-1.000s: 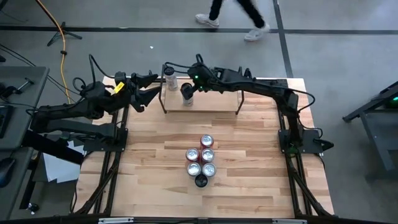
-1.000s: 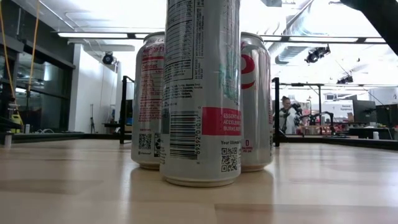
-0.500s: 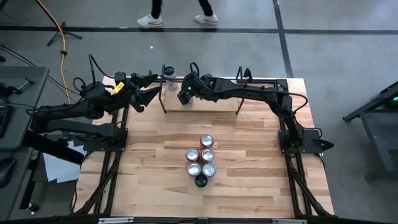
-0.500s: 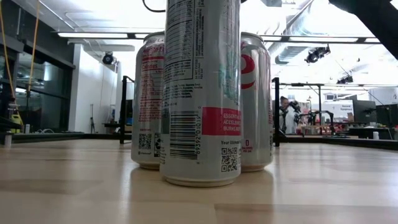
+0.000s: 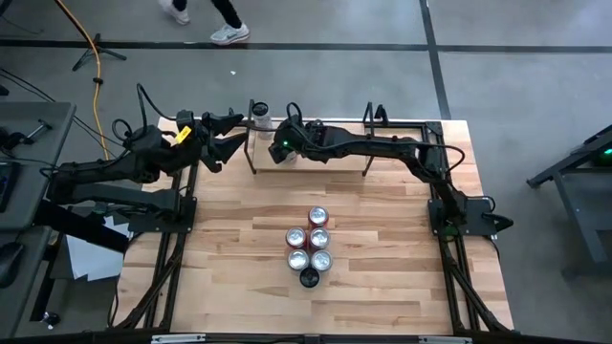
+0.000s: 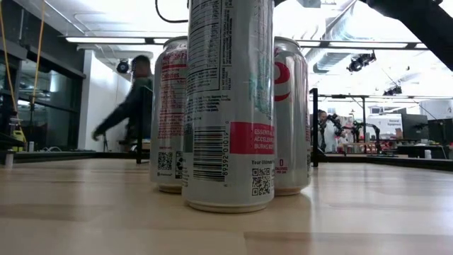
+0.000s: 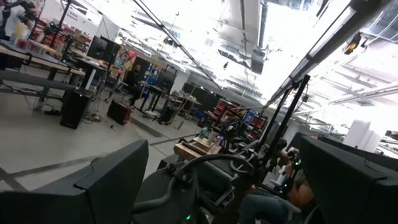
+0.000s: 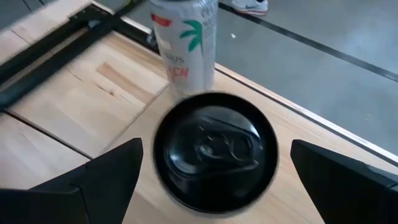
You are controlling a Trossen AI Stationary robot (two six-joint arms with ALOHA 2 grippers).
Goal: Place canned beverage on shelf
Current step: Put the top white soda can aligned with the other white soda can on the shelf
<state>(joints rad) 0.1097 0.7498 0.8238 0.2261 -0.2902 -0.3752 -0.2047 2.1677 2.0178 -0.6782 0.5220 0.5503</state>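
Black can [image 8: 214,152] between spread right gripper [image 8: 214,186] fingers.

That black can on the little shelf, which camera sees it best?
The right wrist view: the black can fills the picture, lid up, between the open right gripper's fingers. In the high view the arm covers it on the shelf. The low and left wrist views don't show it.

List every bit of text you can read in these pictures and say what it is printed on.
"ESSENTIAL", "ACCELERA", "BURNS BO": pink band of the front can, cut off at its curve.
"Your Ultimate": above that can's QR code.
"Calories": left rear can; hardly legible.
Letters ending "CH": white palm-tree can on the shelf; rest blurred.
Front can's fine print and barcode digits: too small.
Black can top: no text.
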